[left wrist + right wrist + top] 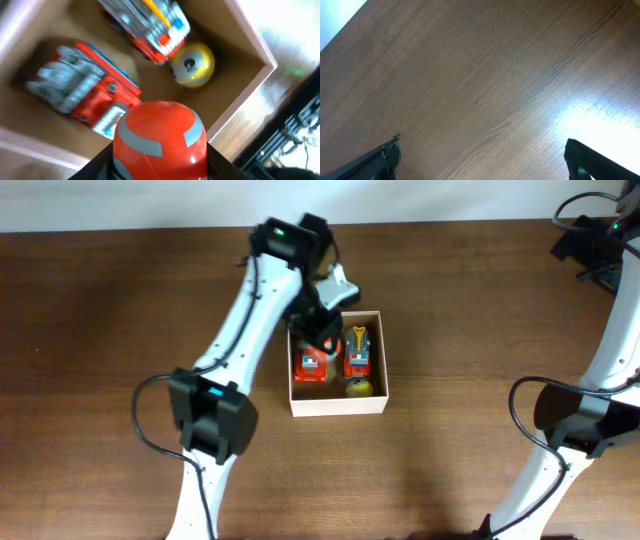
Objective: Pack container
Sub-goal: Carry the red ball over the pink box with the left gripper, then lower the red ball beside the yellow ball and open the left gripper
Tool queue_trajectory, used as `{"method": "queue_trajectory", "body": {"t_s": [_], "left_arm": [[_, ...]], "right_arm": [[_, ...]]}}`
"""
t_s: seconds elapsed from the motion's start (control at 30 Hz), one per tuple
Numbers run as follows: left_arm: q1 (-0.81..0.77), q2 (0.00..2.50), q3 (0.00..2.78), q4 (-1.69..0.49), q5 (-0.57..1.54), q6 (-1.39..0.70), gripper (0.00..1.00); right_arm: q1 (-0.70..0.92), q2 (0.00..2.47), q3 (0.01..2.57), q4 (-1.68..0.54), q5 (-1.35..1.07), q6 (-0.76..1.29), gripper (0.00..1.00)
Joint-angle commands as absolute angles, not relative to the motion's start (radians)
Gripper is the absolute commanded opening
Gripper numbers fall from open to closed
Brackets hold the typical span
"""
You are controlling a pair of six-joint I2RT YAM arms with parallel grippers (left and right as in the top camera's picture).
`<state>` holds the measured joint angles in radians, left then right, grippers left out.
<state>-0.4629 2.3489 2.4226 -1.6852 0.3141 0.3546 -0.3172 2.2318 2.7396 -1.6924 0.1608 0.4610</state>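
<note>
The container [338, 406] is a square, shallow box with white walls, standing at the table's middle; its tan floor and a wall [250, 45] fill the left wrist view. Inside lie a red toy car [85, 92], a second red and white car [150, 25] and a yellow ball [192, 64]. My left gripper [159, 170] is shut on a red ball with grey-blue patches [159, 137] and hangs over the box's left half [320, 330]. My right gripper [482, 160] is open over bare wood, far from the box.
The right arm [590, 380] stands along the table's right edge, its wrist at the far right corner. The left arm [240, 350] slants from the front left up to the box. Dark wood table [100, 330] surrounds the box.
</note>
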Motion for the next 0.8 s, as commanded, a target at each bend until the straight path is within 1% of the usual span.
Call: {"method": "queue_trajectory", "body": {"t_s": [0.0,0.13,0.6,0.77], "left_arm": [[-0.497,2.344,2.354,-1.688,0.255,0.341,0.45],[-0.524,2.344,2.309,-1.688,0.258,0.328,0.44],[-0.624,2.344,2.284,-1.688,0.272,0.307,0.44],[-0.634,2.344,2.267,-1.683,0.265,0.307,0.44]], "right_arm": [[-0.315,2.217,2.748,-1.698,0.177,0.466,0.99],[-0.315,2.217,2.748,-1.698,0.177,0.466,0.99],[-0.315,2.217,2.748,-1.698,0.177,0.466,0.99],[-0.315,2.217,2.748,-1.698,0.177,0.465,0.99]]}}
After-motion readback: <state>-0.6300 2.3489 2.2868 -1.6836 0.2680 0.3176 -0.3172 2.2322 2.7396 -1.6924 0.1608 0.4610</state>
